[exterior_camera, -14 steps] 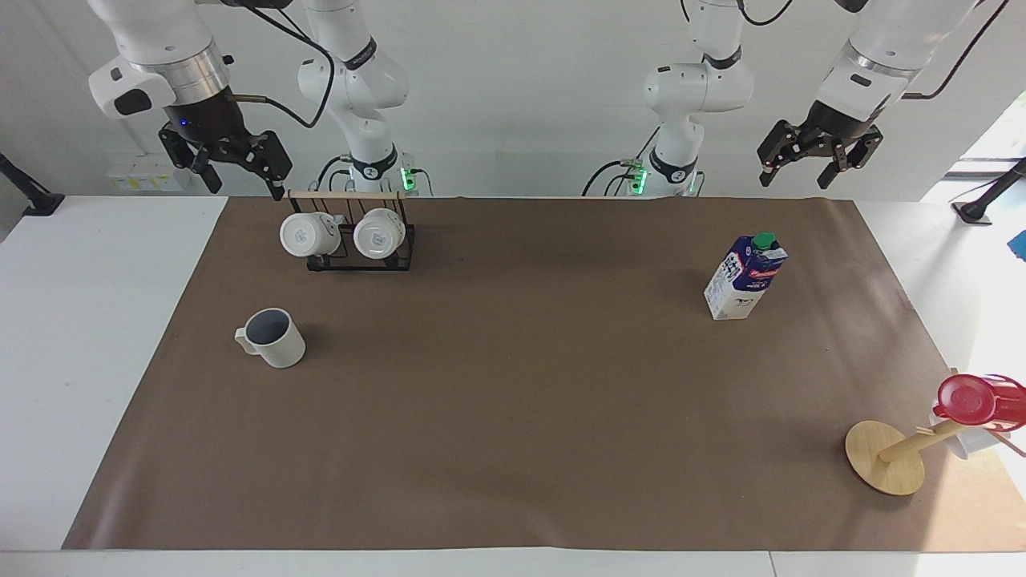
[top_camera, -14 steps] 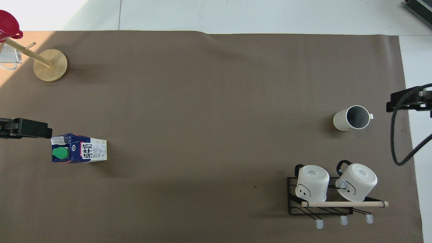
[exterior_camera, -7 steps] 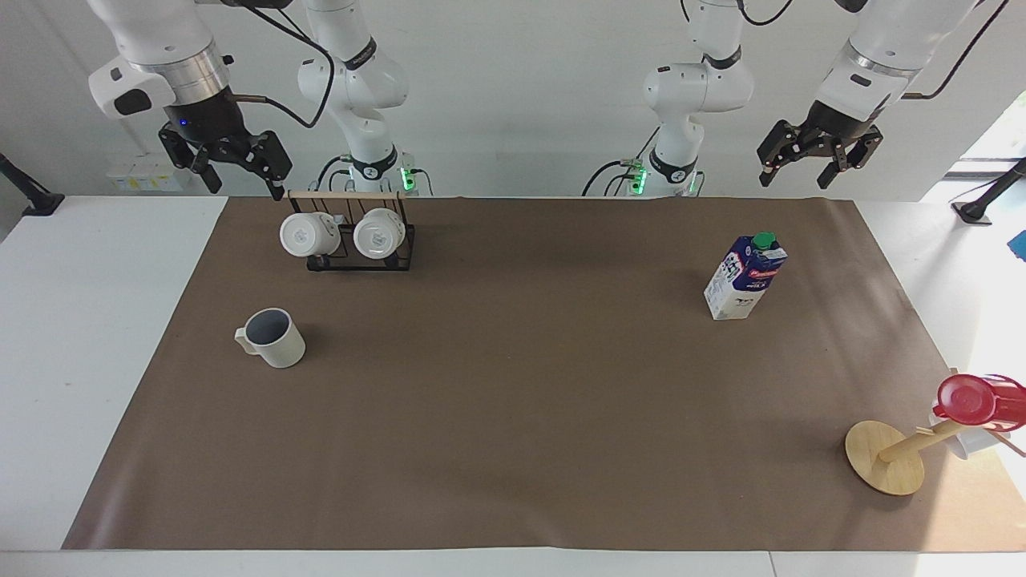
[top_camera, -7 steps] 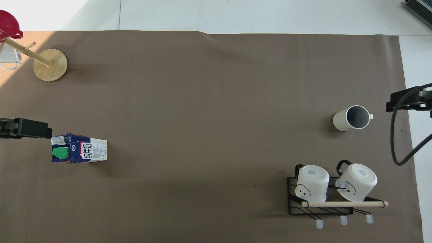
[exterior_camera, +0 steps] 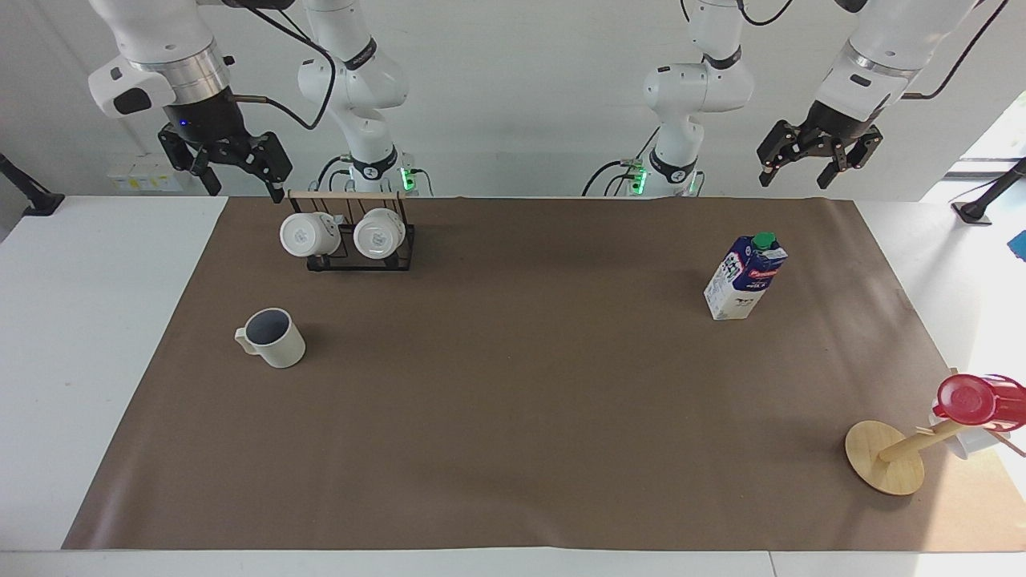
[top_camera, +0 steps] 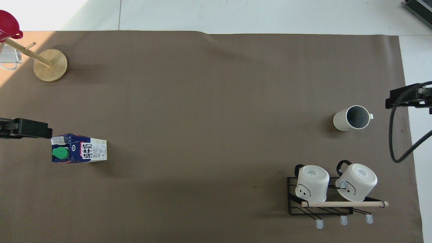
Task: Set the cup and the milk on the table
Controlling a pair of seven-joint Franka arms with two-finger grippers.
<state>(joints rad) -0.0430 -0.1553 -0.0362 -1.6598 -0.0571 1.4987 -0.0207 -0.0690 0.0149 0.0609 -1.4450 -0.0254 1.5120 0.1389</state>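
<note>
Now: brown sheet (exterior_camera: 513, 417) covers table (exterior_camera: 88, 336) | left claw (exterior_camera: 819, 164) open | right claw (exterior_camera: 240, 172) open

1. Your right gripper (top_camera: 405, 98) has crept slightly upward at the right edge of the overhead frame (a small shift only).
2. In the facing view the right gripper (exterior_camera: 236, 164) still sits at upper left.

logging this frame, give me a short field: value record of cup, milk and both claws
cup: cream mug upright on brown sheet, toward right arm's end
milk: carton upright on sheet, toward left arm's end
left claw: open, raised, holding nothing
right claw: open, raised at cup's end of table, holding nothing
table: both items resting on it
</note>
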